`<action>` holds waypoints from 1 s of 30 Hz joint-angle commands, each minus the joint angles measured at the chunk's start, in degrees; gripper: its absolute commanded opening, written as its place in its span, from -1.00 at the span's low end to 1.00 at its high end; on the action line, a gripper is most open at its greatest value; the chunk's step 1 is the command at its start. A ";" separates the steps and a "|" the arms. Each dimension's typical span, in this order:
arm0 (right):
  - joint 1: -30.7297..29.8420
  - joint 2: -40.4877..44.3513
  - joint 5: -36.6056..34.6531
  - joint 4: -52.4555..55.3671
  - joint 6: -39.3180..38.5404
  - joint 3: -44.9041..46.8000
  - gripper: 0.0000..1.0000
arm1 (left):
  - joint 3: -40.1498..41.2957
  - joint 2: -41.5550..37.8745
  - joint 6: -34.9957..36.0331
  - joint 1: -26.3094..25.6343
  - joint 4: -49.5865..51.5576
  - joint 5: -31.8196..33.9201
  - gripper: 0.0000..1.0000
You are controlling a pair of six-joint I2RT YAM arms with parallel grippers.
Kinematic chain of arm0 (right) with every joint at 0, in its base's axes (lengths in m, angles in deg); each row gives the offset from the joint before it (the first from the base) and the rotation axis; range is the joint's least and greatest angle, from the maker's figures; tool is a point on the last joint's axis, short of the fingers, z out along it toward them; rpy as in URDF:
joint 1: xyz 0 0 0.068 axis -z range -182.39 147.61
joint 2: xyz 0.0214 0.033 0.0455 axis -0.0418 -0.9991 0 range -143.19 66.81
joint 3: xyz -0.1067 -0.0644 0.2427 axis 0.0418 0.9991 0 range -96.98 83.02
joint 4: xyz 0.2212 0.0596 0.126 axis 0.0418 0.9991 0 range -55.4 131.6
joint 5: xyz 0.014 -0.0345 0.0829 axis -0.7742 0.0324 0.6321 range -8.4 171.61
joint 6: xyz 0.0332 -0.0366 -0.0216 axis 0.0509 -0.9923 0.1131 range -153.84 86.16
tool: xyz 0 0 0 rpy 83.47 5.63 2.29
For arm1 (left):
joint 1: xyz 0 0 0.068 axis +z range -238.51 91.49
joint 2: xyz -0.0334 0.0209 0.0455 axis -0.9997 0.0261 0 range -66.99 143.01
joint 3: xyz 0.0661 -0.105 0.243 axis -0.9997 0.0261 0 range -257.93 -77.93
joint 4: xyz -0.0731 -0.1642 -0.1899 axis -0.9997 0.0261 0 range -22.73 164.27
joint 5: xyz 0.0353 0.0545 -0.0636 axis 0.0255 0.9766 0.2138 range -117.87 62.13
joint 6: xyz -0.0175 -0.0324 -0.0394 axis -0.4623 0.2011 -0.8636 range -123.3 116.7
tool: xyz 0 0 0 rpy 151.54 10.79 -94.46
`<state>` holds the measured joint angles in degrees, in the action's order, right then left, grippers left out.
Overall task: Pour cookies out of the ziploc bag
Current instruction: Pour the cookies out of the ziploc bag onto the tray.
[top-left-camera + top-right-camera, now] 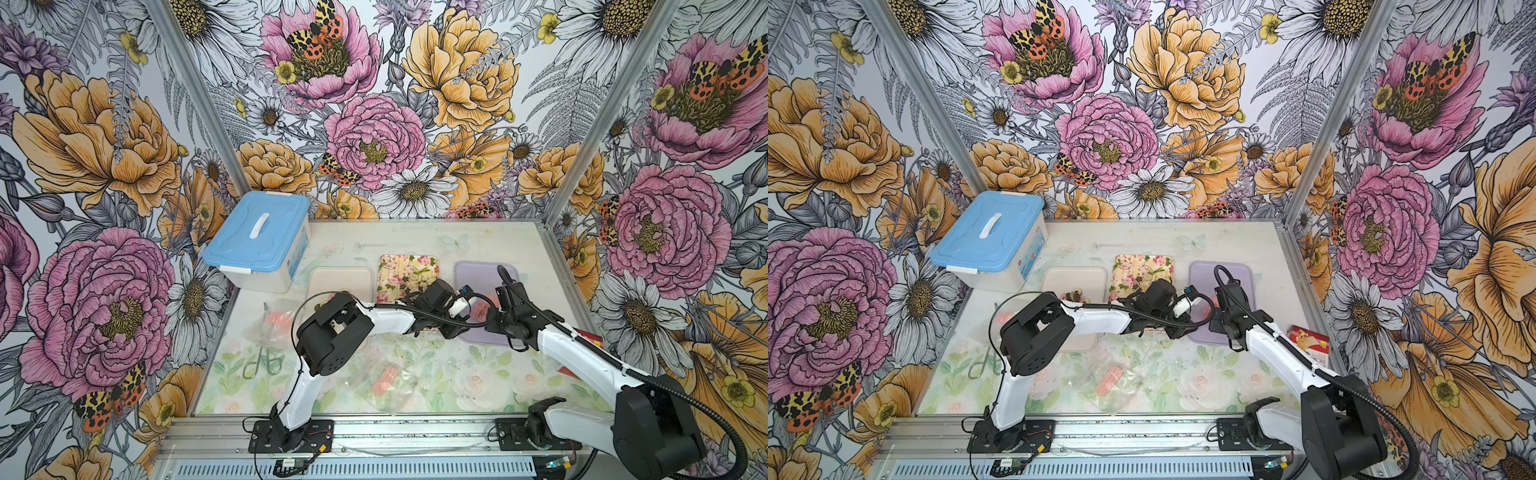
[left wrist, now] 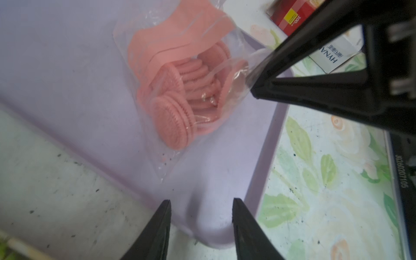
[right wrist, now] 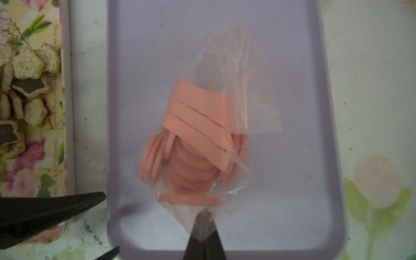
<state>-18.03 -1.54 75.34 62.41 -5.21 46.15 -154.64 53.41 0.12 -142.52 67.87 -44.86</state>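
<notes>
A clear ziploc bag [image 3: 238,90] with pink label strips lies over the lilac tray [image 3: 292,67]. The cookies [image 3: 191,171] in it are flat pink discs, bunched at the end nearest my right gripper [image 3: 203,213]. That gripper is shut on a corner of the bag. In the left wrist view the cookies [image 2: 173,117] show through the plastic, with the right gripper's fingers [image 2: 292,90] pinching the film. My left gripper [image 2: 201,200] is open and holds nothing. It hovers at the tray's rounded corner, apart from the bag. In a top view both wrists meet over the lilac tray [image 1: 478,270].
A floral tray [image 3: 45,33] beside the lilac one holds star-shaped cookies [image 3: 29,67]. Further left stand a cream tray [image 1: 340,278] and a blue-lidded box [image 1: 257,237]. Two more clear bags [image 1: 386,380] [image 1: 274,322] and scissors [image 1: 262,365] lie on the table. A red-and-white carton [image 1: 1308,345] sits at the right edge.
</notes>
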 commanded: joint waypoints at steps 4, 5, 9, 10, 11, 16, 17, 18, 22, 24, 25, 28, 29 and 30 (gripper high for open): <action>1.70 4.44 0.96 -2.15 -0.08 1.58 -1.00 | -10.12 4.03 3.48 -1.39 10.00 11.79 -0.07; 2.46 4.99 0.86 -2.26 0.38 1.91 -1.00 | -10.63 4.29 3.61 -1.36 10.51 13.05 -0.06; 5.97 5.97 2.71 -3.25 1.23 3.03 -1.00 | -13.93 5.63 5.32 -1.34 14.30 13.19 -0.05; 6.42 5.67 3.07 -3.20 1.35 3.02 -1.00 | -14.52 5.95 5.95 -1.26 15.05 12.73 -0.04; 6.86 5.37 3.56 -3.48 1.46 3.11 -1.00 | -14.93 6.14 6.75 -1.19 15.68 11.76 -0.04; 7.22 3.93 4.73 -4.61 1.34 3.20 -1.00 | -17.61 7.87 9.02 -0.70 18.00 6.73 -0.04; 7.20 3.97 4.69 -4.70 1.33 3.29 -1.00 | -18.36 8.43 9.40 -0.67 18.73 5.40 -0.04; 7.20 4.19 4.69 -4.78 1.34 3.36 -1.00 | -18.65 8.76 9.78 -0.77 19.10 4.43 -0.04; 7.20 4.72 4.68 -4.87 1.25 3.45 -1.00 | -17.04 7.87 10.57 -1.45 18.39 4.14 -0.04; 7.21 4.56 4.77 -4.95 1.25 3.38 -1.00 | -15.57 7.06 10.51 -1.45 16.90 3.01 -0.03; 7.20 4.55 4.81 -4.96 1.20 3.38 -1.00 | -15.25 7.01 10.55 -1.48 16.57 2.24 -0.03; 7.24 4.56 4.94 -5.05 1.04 3.38 -1.00 | -16.07 8.23 10.81 -1.53 16.54 2.15 -0.02; 7.23 4.68 4.88 -5.04 1.08 3.42 -1.00 | -16.48 8.69 10.82 -1.44 16.54 2.10 -0.02; 7.22 4.72 4.86 -5.05 1.09 3.38 -1.00 | -17.00 9.21 10.68 -1.44 16.54 2.12 -0.02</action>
<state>-10.97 2.54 79.95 58.96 -4.36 49.13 -170.88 61.82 9.76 -143.84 85.40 -40.84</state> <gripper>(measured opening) 0.042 0.491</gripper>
